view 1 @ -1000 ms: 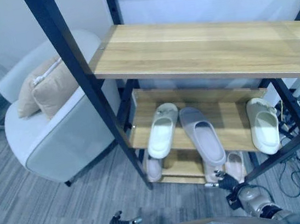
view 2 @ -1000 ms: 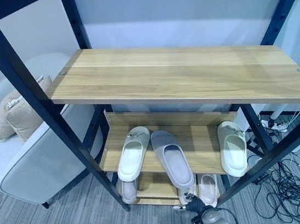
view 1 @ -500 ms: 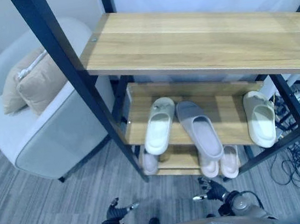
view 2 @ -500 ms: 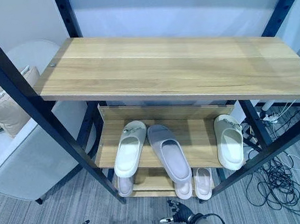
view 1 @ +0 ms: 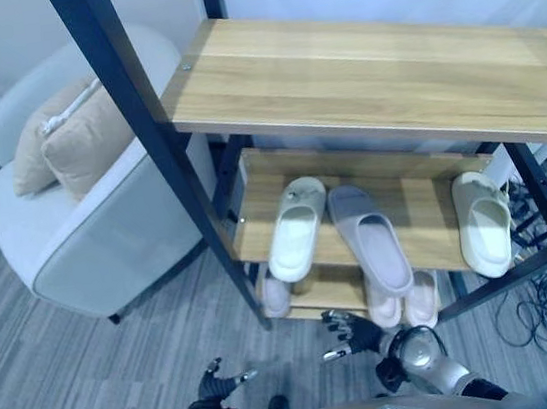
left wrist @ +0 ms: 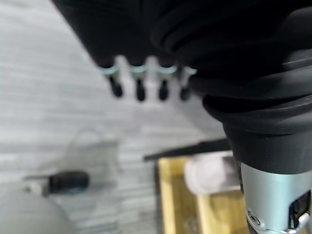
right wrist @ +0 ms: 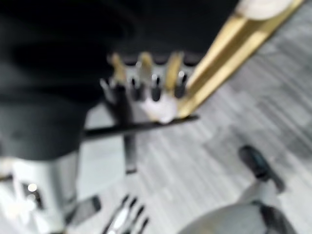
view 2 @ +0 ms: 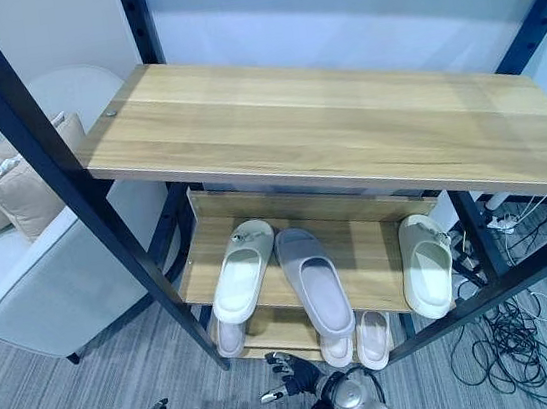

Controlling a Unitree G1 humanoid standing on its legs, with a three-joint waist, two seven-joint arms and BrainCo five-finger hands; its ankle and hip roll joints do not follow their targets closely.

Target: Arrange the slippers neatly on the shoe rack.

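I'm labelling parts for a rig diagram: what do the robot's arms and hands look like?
Silver-grey metal arms. Each robot hand has slim silver fingers with dark tips and a dark ribbed cover over its back and wrist: left robot hand, right robot hand.

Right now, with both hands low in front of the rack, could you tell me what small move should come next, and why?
Probably reach the right hand up to the grey slipper on the middle shelf and square it. It lies slanted, its front end overhanging the shelf edge, while the cream slipper sits far off to the right. Both hands look empty; the left hand hangs lower.
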